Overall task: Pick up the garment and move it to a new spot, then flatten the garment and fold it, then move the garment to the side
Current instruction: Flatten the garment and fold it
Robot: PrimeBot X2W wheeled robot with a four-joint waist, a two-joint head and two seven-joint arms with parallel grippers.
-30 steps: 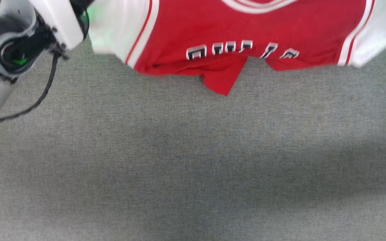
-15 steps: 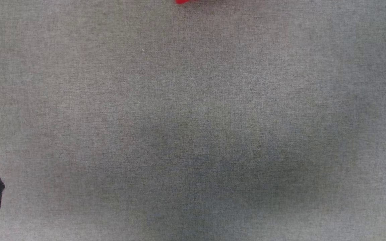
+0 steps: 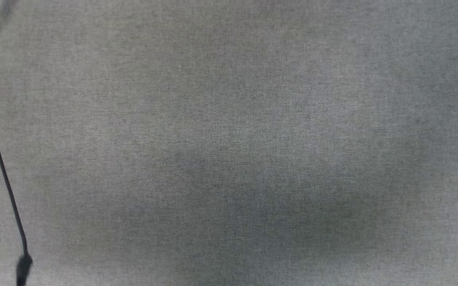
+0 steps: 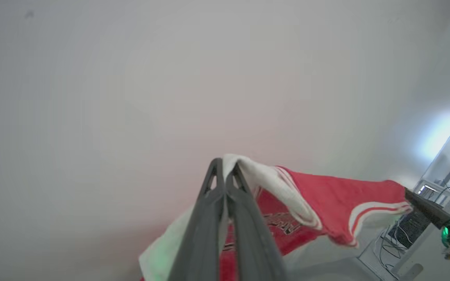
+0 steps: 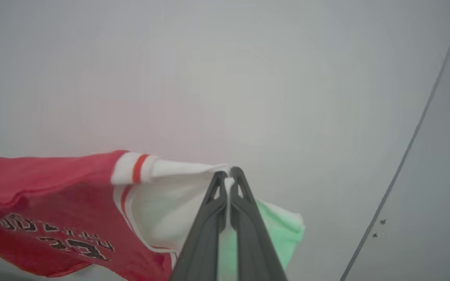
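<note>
The garment (image 4: 326, 199) is a red T-shirt with white sleeves and striped trim, hanging in the air before a pale wall. In the left wrist view my left gripper (image 4: 224, 168) is shut on a white sleeve edge, the red body stretching away to the right. In the right wrist view my right gripper (image 5: 228, 177) is shut on the other white sleeve of the garment (image 5: 53, 187), the red body with dark lettering sagging to the left. The other arm's dark gripper (image 4: 424, 208) holds the cloth's far end in the left wrist view.
The head view looks down on a grey fabric-covered surface (image 3: 229, 159) with a soft shadow across its lower middle. A thin black cable (image 3: 2, 171) hangs along the left edge. Desks and wiring (image 4: 408, 230) stand at the lower right of the left wrist view.
The garment and the left arm have gone out past the top of the head view, leaving the grey surface. The black cable at the left has swung lower.
</note>
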